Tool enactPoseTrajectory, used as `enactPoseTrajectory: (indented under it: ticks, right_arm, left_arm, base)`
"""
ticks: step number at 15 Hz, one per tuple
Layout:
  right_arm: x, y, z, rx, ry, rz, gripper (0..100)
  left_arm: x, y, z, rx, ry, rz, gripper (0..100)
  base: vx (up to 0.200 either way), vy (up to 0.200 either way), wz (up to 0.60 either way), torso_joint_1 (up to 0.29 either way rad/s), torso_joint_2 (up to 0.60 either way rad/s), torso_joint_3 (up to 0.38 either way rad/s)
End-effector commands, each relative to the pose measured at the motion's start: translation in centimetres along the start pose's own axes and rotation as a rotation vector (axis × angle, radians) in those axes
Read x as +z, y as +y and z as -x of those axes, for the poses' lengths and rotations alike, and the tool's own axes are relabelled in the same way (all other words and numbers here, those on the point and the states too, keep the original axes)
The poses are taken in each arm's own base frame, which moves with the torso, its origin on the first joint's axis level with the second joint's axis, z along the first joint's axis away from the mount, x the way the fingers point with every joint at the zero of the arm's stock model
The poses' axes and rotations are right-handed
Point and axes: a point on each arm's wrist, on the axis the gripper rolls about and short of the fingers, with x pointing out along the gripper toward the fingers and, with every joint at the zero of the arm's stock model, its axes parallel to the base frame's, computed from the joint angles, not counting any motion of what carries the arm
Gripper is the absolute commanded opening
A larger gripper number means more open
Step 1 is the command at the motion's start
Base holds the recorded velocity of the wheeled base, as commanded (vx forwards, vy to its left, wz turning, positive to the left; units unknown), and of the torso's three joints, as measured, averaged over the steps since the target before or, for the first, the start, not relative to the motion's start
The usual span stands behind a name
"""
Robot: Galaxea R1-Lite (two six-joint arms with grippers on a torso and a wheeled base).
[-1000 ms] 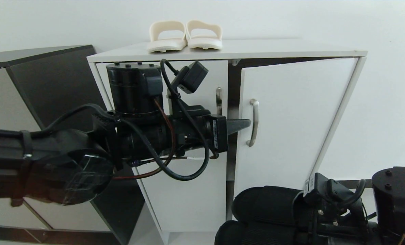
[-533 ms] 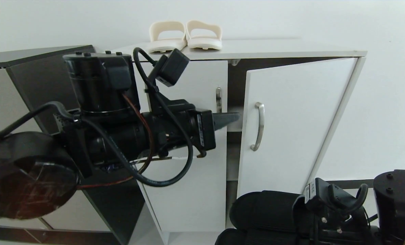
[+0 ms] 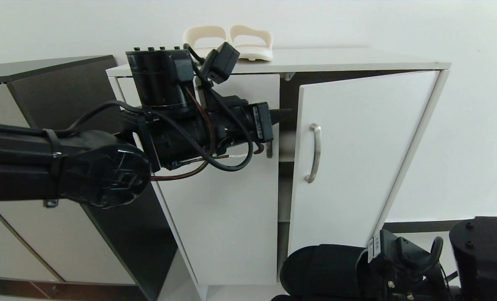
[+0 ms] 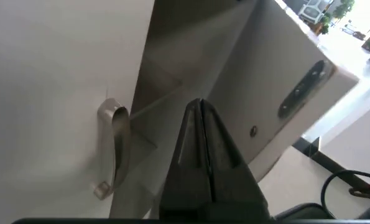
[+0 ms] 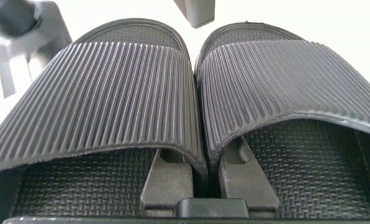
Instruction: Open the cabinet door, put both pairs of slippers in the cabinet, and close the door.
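bright even indoor light, soft shadows, dark gap inside cabinet (image 3: 357, 62)

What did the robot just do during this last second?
The shut left hand drew back from the right door by its handle and rose to the top of the gap. The door swung slightly wider. The black slippers sank a little, still gripped by the right hand. The white slippers stayed on the cabinet.

Behind the left pincer (image 3: 287, 113) the arm (image 3: 98, 167) is black: white label strip (image 3: 256, 122), looping black cables (image 3: 228, 169), reddish wire (image 3: 169, 177), screw-topped cylinder (image 3: 161, 77).
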Motion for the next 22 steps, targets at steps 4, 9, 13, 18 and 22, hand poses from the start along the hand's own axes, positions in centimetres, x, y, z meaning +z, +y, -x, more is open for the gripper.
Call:
enactPoseTrajectory:
  ticks: [4, 9, 13, 18, 22]
  right_arm:
    - [-0.2, 0.2, -0.4, 0.013, 0.014, 0.001, 0]
    - [-1.0, 1.2, -0.4, 0.052, 0.046, 0.014, 0]
    - [-0.4, 1.4, -0.7, 0.012, 0.026, 0.020, 0]
    - [2.3, -1.8, -5.4, -0.603, -0.042, -0.232, 0]
    - [3.4, -6.1, -8.1, -0.968, -0.101, -0.327, 0]
  left_arm:
    - [-1.0, -0.2, -1.7, -0.024, 0.021, 0.008, 0]
    - [-1.8, -6.3, -1.1, -0.130, 0.039, -0.005, 0]
    - [-1.8, -6.1, -0.9, -0.101, 0.030, -0.016, 0]
    - [1.2, -4.7, 10.6, 0.519, -0.214, -0.143, 0]
    - [-3.2, -5.5, 25.8, 1.017, -0.129, -0.239, 0]
  base:
    - [-0.050, 0.000, 0.00, 0.001, 0.00, -0.002]
    - [-0.200, 0.000, 0.00, 0.005, 0.00, 0.004]
    - [-0.200, 0.000, 0.00, 0.001, 0.00, 0.006]
    - [0.000, 0.000, 0.00, 0.000, 0.00, 0.000]
    - [0.000, 0.000, 0.00, 0.000, 0.00, 0.000]
